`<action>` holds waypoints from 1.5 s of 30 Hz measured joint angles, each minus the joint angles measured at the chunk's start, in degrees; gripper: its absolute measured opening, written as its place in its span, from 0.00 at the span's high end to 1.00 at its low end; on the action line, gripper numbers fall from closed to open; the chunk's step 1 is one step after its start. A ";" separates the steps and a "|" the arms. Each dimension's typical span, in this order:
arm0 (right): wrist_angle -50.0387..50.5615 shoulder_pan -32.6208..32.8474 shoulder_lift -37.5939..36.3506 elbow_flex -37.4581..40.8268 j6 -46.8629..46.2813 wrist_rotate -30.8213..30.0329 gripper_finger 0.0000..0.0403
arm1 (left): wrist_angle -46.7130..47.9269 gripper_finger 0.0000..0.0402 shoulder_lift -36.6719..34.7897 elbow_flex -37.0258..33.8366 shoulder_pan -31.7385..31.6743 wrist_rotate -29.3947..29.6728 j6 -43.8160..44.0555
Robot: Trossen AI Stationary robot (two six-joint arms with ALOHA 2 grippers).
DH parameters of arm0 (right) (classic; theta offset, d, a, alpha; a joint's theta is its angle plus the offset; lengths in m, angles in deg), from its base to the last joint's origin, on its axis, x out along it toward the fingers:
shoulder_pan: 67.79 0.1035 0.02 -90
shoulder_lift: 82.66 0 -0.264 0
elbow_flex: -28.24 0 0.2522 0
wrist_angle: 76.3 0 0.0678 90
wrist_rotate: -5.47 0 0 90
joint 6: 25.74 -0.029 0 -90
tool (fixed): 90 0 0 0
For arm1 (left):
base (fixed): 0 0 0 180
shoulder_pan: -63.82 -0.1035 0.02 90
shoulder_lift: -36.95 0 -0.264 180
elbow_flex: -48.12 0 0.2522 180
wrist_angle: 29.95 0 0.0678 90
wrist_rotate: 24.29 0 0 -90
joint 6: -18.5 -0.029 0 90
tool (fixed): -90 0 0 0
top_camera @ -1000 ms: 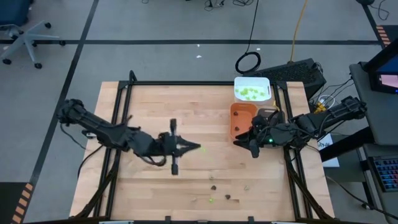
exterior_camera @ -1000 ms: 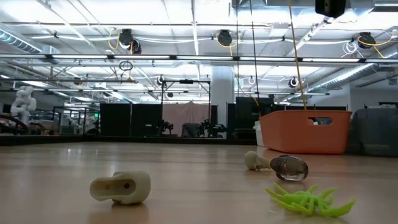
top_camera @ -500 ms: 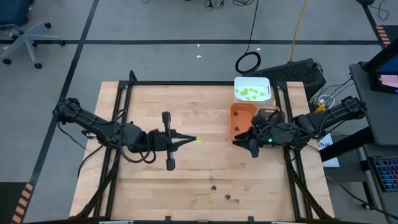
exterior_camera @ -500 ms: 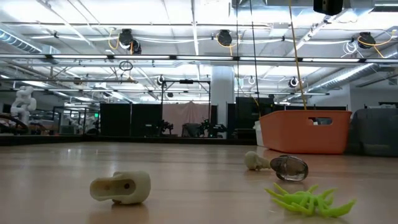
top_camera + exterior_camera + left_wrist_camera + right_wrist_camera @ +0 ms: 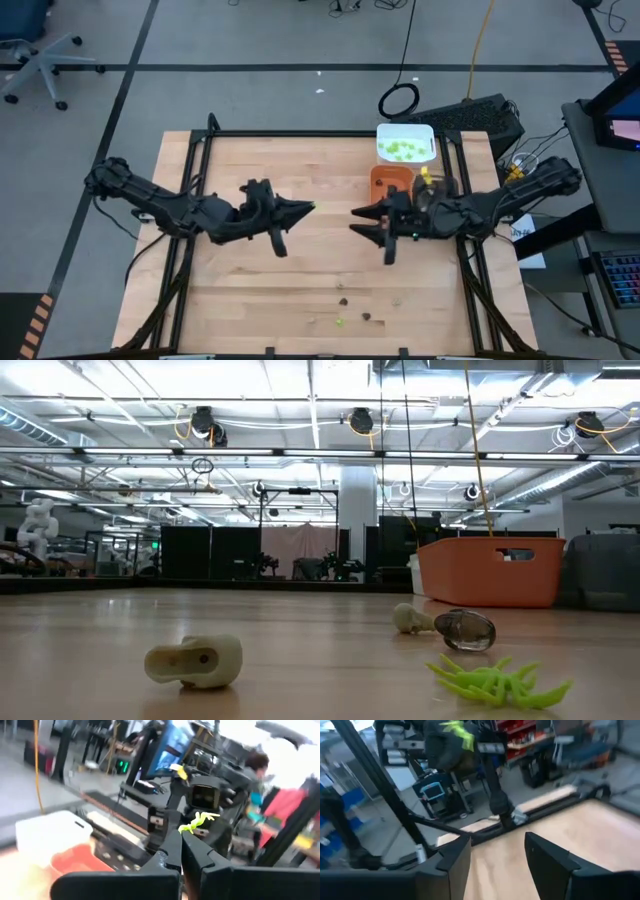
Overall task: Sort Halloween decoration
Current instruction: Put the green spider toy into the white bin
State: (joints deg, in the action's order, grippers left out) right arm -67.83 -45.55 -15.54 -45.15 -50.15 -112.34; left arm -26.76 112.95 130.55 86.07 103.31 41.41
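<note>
Handoff looks next: left gripper [image 5: 308, 208] is clenched on a lime-green piece [image 5: 199, 821] mid-surface, right gripper [image 5: 359, 222] gapes empty at its 3 o'clock, so centre the piece between the spread fingers before release, then white tray [image 5: 404, 144] at 1 o'clock.

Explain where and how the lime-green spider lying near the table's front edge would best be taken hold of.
Grip the lime-green spider across its central body, coming straight down from above. It lies flat on the table with thin legs splayed outward all round, so a side approach would likely only nudge a leg. Jaws closing over the thicker middle, between legs, look the surest hold. The dark brown piece sits apart behind it.
</note>
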 joint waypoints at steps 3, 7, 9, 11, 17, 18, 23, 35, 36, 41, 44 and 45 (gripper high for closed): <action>-0.34 0.00 3.27 -3.72 6.56 -2.45 0.55 | 0.91 1.00 0.00 0.00 -0.86 0.17 9.73; -0.13 0.00 7.24 -10.60 16.93 -6.02 0.51 | 0.47 1.00 0.61 0.00 -0.95 0.25 15.58; 0.36 0.02 8.86 -13.94 20.81 -9.70 0.49 | 0.87 1.00 0.88 -0.01 -0.85 0.19 15.67; 0.34 -0.01 9.96 -16.54 24.02 -11.30 0.49 | 0.68 1.00 0.89 -0.02 -0.76 0.24 15.68; 0.43 0.00 11.59 -19.90 28.11 -9.41 0.51 | 0.37 1.00 1.18 0.00 -0.75 0.22 15.31; 0.94 0.00 11.62 -19.90 27.76 -8.89 0.52 | 0.25 1.00 1.13 0.00 -0.75 0.23 15.32; 2.11 -0.22 12.68 -19.90 25.89 -8.11 0.56 | -0.05 1.00 1.14 0.00 -0.75 0.23 14.19; -1.15 -1.60 15.38 -19.90 24.61 -7.87 0.64 | -2.40 1.00 1.12 0.00 -0.75 -0.06 10.85; -1.24 -1.67 15.38 -19.90 24.39 -7.89 0.65 | -2.40 1.00 1.12 0.00 -0.75 -0.06 10.85; -1.70 -2.75 15.33 -19.90 23.04 -7.91 0.74 | -2.38 1.00 1.12 0.00 -0.75 -0.17 10.84; -2.32 -2.92 15.31 -19.90 23.00 -7.89 0.82 | -2.35 1.00 1.12 0.00 -0.75 -0.21 10.85; -2.29 -3.05 15.31 -19.90 22.77 -7.88 0.84 | -2.28 1.00 1.12 0.00 -0.75 -0.21 10.85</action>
State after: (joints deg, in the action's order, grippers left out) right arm -70.12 -48.60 -0.23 -65.05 -27.38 -120.22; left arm -29.04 114.07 130.55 85.32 103.10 52.26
